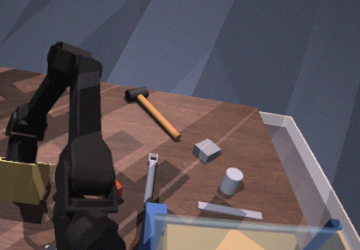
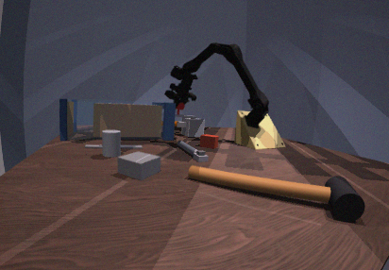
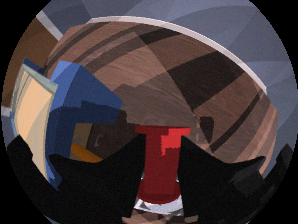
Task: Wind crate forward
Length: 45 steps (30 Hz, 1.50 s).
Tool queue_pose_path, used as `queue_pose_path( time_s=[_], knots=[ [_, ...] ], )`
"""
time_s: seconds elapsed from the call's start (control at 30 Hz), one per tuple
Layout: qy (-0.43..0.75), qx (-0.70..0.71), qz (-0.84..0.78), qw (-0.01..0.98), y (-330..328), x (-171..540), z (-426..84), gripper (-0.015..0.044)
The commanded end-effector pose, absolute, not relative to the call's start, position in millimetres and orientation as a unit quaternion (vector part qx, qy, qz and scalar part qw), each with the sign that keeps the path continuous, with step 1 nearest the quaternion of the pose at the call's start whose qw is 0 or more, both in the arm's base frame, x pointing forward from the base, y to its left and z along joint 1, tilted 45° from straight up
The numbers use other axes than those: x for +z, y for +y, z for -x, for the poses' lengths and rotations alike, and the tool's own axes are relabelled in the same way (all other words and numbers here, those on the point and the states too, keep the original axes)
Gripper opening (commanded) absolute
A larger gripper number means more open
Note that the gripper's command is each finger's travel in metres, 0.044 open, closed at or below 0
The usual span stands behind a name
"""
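Note:
My gripper (image 2: pixel 181 100) (image 3: pixel 160 135) is shut on a red upright grip (image 2: pixel 180 107) (image 3: pixel 162 170), which I take to be the winch handle's. A pale grey part (image 3: pixel 159 206) shows under the grip in the wrist view; whether the key sits in the hole is hidden. A grey box-like body (image 2: pixel 194 126), likely the winch, stands on the bench just right of and below the grip in the exterior view. The guard cubby has blue posts (image 1: pixel 155 227) (image 2: pixel 169 122) (image 3: pixel 82 95) and clear panels. A tan surface (image 2: pixel 127 121) shows there; I cannot tell the crate's front or the steel frame.
A yellow wedge (image 1: pixel 11 179) (image 2: pixel 262 134) stands by the arm's base. A red block (image 1: pixel 120 191) (image 2: pixel 210 141), grey wrench-like tool (image 1: pixel 150 179) (image 2: pixel 188 148), mallet (image 1: pixel 157 115) (image 2: pixel 262 183), grey block (image 1: pixel 207 150) (image 2: pixel 139 165), cylinder (image 1: pixel 231 181) (image 2: pixel 111 143) and flat bar (image 1: pixel 230 211) lie about.

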<state>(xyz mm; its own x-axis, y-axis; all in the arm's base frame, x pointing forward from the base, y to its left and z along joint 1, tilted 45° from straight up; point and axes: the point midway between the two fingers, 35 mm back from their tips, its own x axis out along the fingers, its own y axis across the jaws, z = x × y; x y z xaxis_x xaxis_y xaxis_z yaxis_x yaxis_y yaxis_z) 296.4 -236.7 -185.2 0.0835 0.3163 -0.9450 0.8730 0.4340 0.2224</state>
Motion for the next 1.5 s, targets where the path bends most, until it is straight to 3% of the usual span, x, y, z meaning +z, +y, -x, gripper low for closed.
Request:
queue_pose_path(
  time_s=[0.0,1.47],
  knots=[
    [0.633,-0.225,-0.481,0.563,-216.3,-173.5,-310.3,0.0000],
    [0.634,-0.223,-0.482,0.561,-165.5,-131.2,-324.5,0.0000]
  ],
)
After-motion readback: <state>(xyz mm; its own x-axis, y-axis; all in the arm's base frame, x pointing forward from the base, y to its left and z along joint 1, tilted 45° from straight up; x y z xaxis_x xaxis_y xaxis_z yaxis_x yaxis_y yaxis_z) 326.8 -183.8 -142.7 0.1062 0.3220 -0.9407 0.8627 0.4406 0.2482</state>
